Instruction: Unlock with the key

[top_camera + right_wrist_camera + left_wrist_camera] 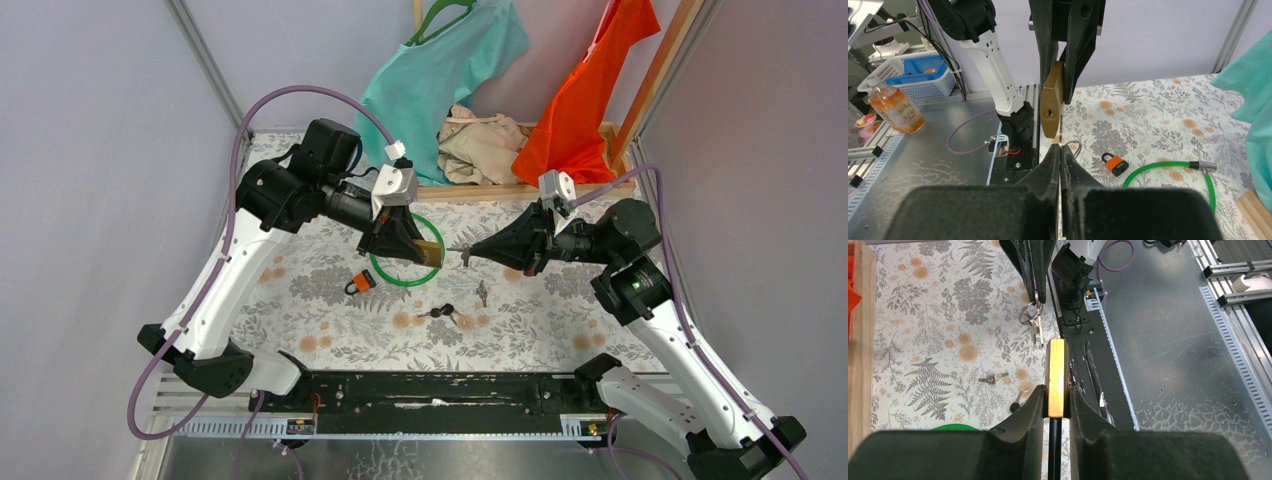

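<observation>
Your left tool (pixel 1057 401) clamps the padlock (pixel 1056 370), held clear of the surface (pixel 300 300); your right tool (pixel 1060 155) is closed on the key (pixel 462 251), its tip just short of the padlock's keyhole face; below lie an orange lock (pixel 360 283), a green cable (pixel 385 277) and loose keys (pixel 446 313).

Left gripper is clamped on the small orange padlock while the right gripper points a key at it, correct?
No. The left gripper is clamped on the rectangular brass padlock; the small orange padlock lies loose on the floral tablecloth, as the right wrist view shows. The right gripper does point a metal key at it.
</observation>
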Robot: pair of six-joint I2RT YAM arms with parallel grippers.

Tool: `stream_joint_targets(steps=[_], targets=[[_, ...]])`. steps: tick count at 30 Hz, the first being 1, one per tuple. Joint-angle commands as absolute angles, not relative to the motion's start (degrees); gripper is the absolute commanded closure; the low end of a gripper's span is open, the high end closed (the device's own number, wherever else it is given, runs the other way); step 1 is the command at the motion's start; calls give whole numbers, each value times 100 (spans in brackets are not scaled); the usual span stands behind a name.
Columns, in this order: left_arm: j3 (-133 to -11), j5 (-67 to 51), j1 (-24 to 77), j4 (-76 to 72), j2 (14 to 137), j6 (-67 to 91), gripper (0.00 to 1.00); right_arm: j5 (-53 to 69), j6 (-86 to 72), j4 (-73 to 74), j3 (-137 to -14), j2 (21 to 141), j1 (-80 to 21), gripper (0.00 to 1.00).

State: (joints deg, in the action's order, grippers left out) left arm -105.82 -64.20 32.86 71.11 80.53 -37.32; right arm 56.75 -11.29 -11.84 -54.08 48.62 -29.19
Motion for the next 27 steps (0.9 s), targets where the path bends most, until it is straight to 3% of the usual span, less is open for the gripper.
stream_joint_targets(steps=[1,27], targets=[[-10881,-6675,3305,6752,8094,-3500,100,5853,-1299,-1770,-5443,4841,-2912,100],[-10823,-6600,3306,6452,7998,-3280,100,5792,-1425,-1833,-5270,4769,-2913,100]])
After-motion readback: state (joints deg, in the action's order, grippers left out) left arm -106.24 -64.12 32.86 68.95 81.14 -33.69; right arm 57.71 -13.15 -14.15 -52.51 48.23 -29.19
